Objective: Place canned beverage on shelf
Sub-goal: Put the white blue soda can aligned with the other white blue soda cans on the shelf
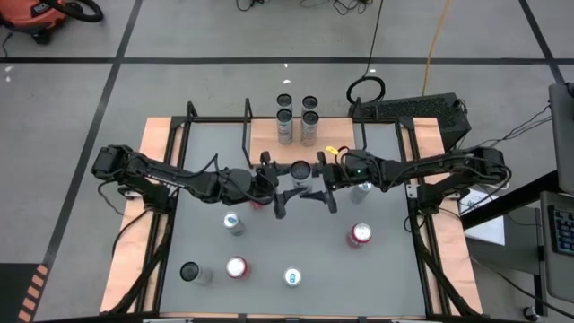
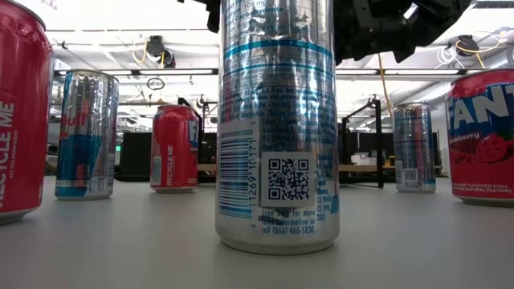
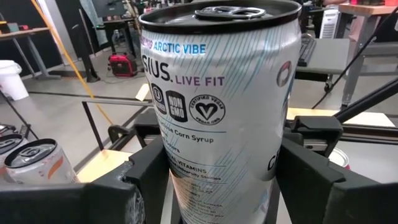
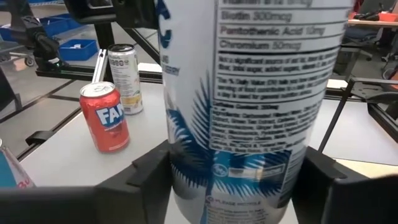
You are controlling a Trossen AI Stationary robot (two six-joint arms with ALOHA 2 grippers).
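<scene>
So both grippers' fingers pinch one white can (image 3: 217, 118) mid-table: left gripper (image 3: 214, 186) and right gripper (image 4: 242, 186) on opposite sides. Can is sealed, tab down. Shelf (image 1: 296, 135) at the table's far edge carries four cans (image 1: 298, 118).

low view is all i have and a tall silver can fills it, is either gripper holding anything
observer: Yes, the left gripper is shut on a white Celsius can, upright.
operator: and the right one
observer: The right gripper grips a white can too, apparently the same one; from above both meet at one can top.
operator: room on the shelf
observer: The shelf holds four cans near its middle, bare board beside them.
</scene>
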